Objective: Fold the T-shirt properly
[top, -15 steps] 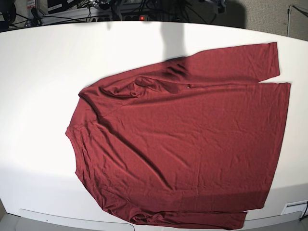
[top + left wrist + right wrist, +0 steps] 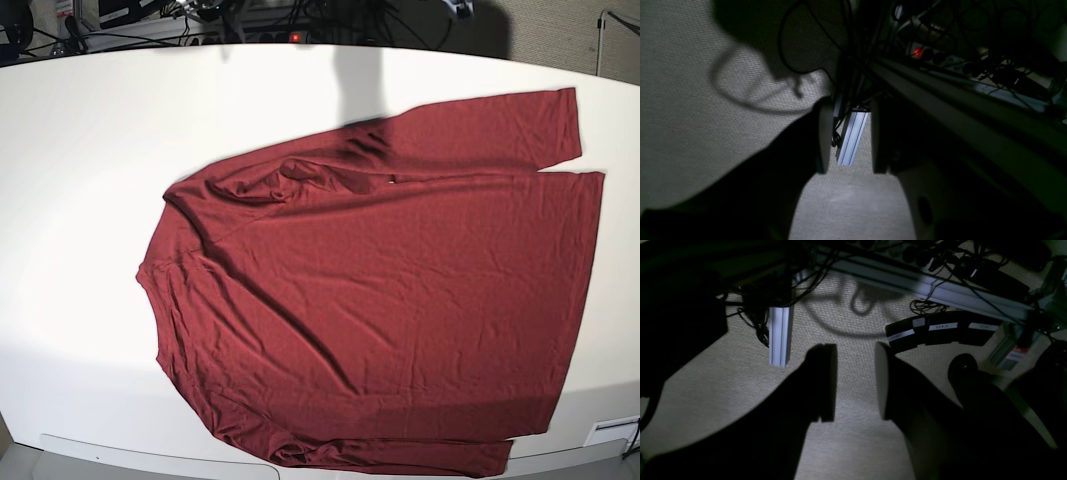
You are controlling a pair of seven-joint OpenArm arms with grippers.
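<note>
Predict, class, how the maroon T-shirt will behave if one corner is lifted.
The T-shirt would probably drape limply: its thin fabric lies flat and wrinkled. It seems light for its spread. It may drag along the smooth white table.

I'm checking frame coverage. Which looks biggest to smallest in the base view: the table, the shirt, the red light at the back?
1. Table, filling most of the view.
2. Shirt, covering much of the table.
3. Red light, a tiny dot farther off, so its true size is unsure.

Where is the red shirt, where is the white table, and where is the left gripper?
T-shirt (image 2: 400,300), base view, middle of the body.
Table (image 2: 90,150), base view, bare top left of the shirt.
Left gripper (image 2: 851,135), left wrist view, gap between its fingertips.
</note>
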